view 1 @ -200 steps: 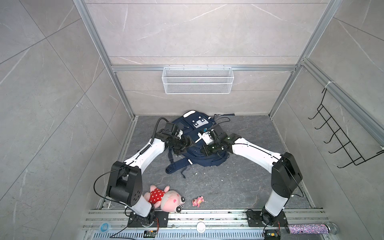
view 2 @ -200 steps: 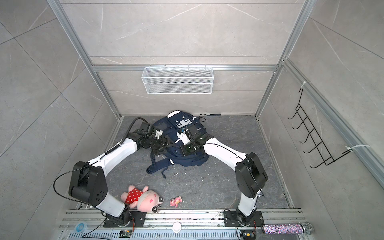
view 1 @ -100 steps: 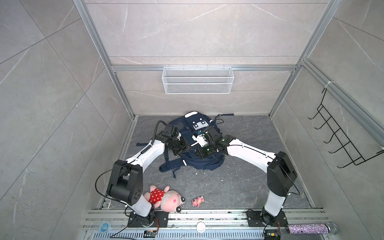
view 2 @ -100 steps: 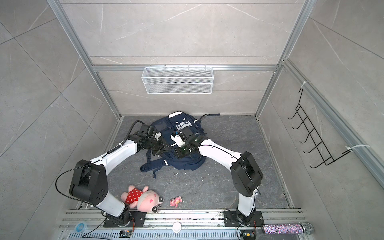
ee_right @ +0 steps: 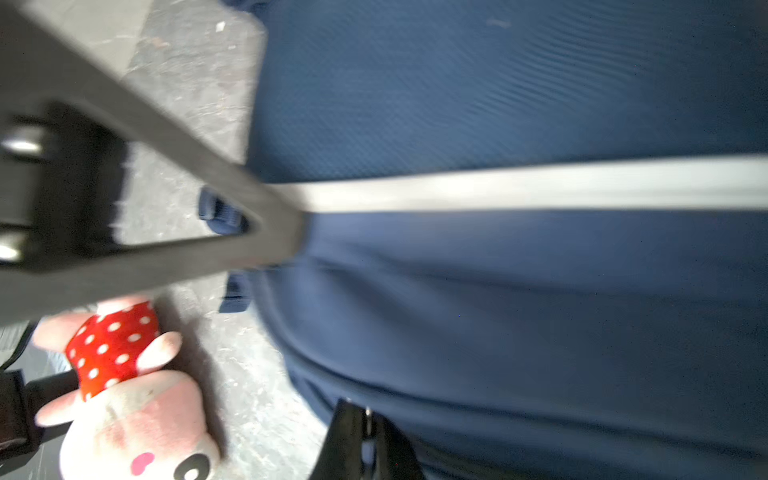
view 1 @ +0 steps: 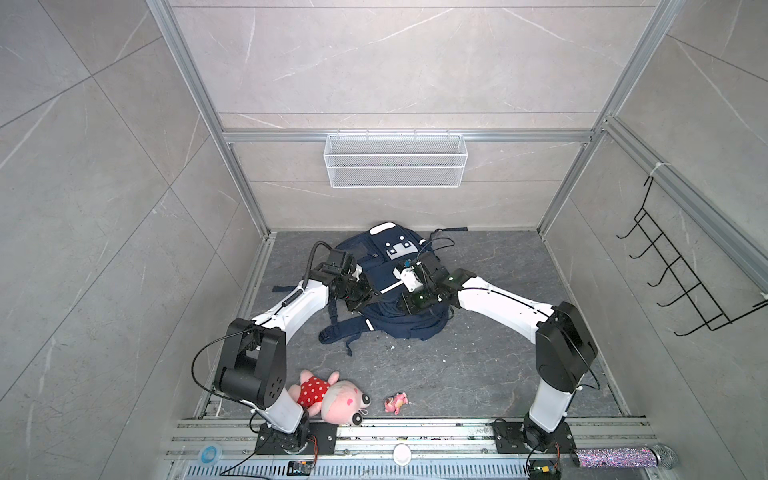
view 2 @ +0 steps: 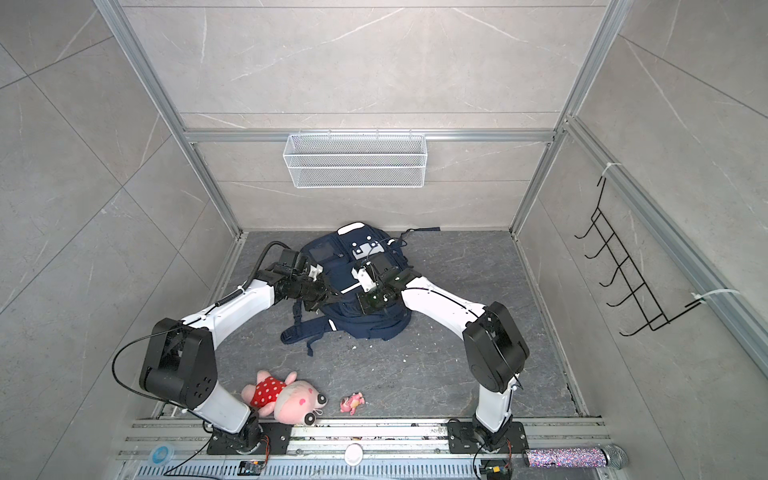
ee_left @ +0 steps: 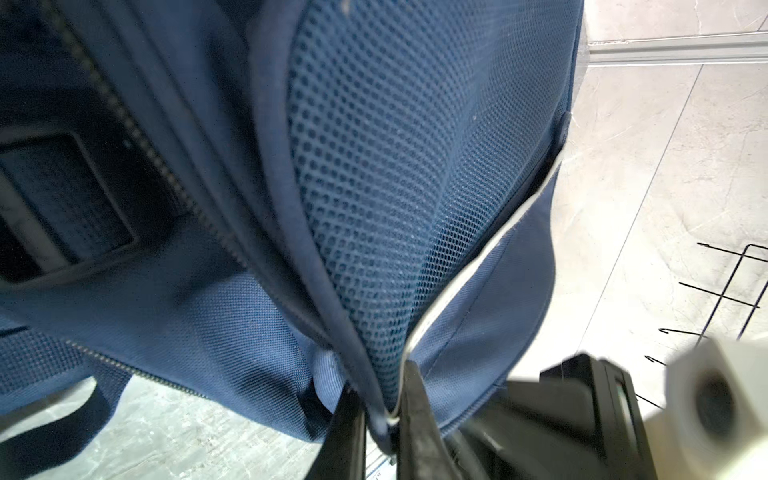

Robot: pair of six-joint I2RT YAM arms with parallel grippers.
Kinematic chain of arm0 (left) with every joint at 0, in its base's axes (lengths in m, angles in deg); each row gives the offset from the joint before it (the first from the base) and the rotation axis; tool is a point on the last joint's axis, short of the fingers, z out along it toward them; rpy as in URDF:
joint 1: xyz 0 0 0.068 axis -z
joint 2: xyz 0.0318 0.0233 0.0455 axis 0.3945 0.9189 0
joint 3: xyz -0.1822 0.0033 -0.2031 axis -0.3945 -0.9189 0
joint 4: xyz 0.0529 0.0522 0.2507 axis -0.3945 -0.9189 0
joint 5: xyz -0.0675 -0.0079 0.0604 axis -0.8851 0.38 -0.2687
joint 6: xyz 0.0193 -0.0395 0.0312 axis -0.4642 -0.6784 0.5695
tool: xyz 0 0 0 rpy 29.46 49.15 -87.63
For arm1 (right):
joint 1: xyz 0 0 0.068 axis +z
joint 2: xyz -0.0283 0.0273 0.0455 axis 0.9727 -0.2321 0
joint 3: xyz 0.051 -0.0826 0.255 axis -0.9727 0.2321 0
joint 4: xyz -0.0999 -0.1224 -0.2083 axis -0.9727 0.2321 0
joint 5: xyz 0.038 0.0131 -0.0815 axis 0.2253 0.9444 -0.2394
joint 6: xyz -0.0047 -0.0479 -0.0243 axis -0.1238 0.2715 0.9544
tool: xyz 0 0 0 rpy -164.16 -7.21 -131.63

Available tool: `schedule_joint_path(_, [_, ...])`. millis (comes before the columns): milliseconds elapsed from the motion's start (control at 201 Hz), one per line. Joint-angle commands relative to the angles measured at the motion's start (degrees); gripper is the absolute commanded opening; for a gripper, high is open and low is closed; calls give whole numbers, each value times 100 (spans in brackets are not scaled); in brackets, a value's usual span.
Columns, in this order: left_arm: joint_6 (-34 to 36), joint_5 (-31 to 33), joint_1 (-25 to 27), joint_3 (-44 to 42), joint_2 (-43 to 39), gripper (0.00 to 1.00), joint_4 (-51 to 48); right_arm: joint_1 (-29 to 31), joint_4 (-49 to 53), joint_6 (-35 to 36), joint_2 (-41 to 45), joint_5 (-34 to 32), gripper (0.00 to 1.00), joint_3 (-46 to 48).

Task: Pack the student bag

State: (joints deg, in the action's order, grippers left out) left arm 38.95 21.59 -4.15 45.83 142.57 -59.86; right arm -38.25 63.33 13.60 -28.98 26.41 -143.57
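Near the back wall of the tiled cell, the student bag (view 1: 415, 328) lies on the grey floor (view 1: 478, 365) between my two arms. Its grey-white patch (view 1: 400, 248) faces the wall, and a padded strap (view 1: 334, 332) trails toward the plush pig (view 1: 328, 395) and a small pink toy (view 1: 395, 404) by the front rail. That layout shows in both top views only.

The left wrist view alone shows the left gripper (ee_left: 380, 401) clamped on the bag's edge, where blue mesh meets white piping beside a zip. The right wrist view, blurred, adds a white stripe across navy cloth. It also shows the right gripper (ee_right: 361, 424) closed at a seam, with a metal glint between its tips; it most likely holds the bag's cloth. The bag looks slumped and creased.
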Motion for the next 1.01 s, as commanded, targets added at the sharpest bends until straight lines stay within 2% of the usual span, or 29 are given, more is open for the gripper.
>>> schedule_joint_path(0, [416,-44,-289,42,-123,0,-92,-570,426,-187,256,-699,0,220])
schedule_joint_path(388, [857,-45,-936,170,-214,0,-467,-1489,730,179,365,-977,0,321])
schedule_joint_path(583, [1130,73,-1221,515,13,0,-592,-1499,587,563,463,-800,0,469])
schedule_joint_path(717, [1299,227,-1276,897,298,0,-732,-1200,380,889,606,-487,0,585])
schedule_joint_path(737, [1357,271,-1275,974,333,8,-804,-1125,379,940,609,-450,0,581])
schedule_joint_path(787, [1433,393,-1273,1136,377,35,-976,-937,355,1018,611,-344,0,560])
schedule_joint_path(867, [1503,652,-1261,1202,241,69,-1168,-629,269,1029,581,-121,0,507])
schedule_joint_path(901, [1536,758,-1253,1194,130,78,-1293,-500,244,1010,552,-38,0,467])
schedule_joint_path(966, [1560,879,-1235,1169,-102,86,-1524,-307,191,890,473,45,0,362])
schedule_joint_path(1006, [1546,868,-1225,1109,-260,87,-1642,-237,141,793,438,187,0,311])
